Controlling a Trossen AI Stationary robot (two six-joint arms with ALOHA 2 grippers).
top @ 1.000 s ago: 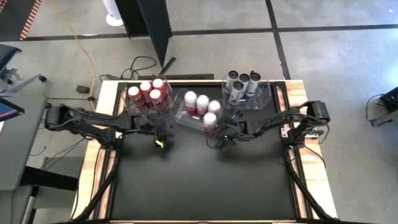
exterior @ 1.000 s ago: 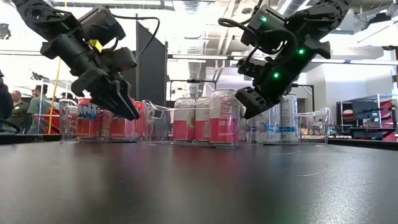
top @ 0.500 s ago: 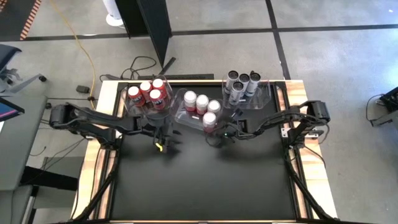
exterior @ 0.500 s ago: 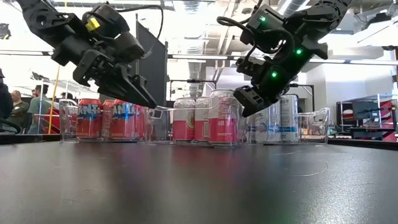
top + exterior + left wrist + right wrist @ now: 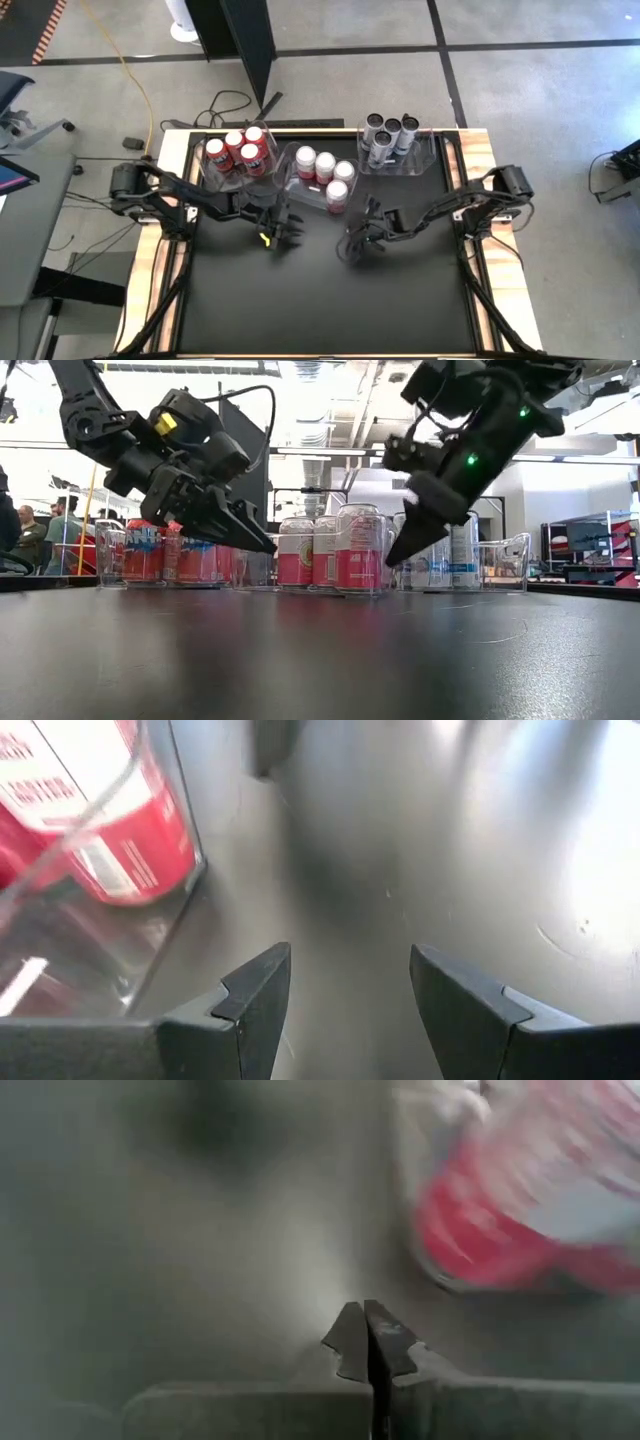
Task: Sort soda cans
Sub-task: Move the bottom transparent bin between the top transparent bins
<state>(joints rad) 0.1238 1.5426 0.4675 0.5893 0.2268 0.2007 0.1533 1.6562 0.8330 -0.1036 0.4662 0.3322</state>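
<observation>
Cans: red cans (image 5: 236, 148), pink-and-white cans (image 5: 325, 170) and grey cans (image 5: 387, 135), each kind in its own clear bin (image 5: 291, 182).
Left gripper (image 5: 283, 234): spread, empty, near the middle bin.
Right gripper (image 5: 356, 246): pressed together, empty (beside that bin).
Risk: a low swing could clip the bin and topple cans.

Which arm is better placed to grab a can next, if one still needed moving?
Probably left: the left gripper is open and empty beside the pink-and-white cans, while the right gripper is shut.
</observation>
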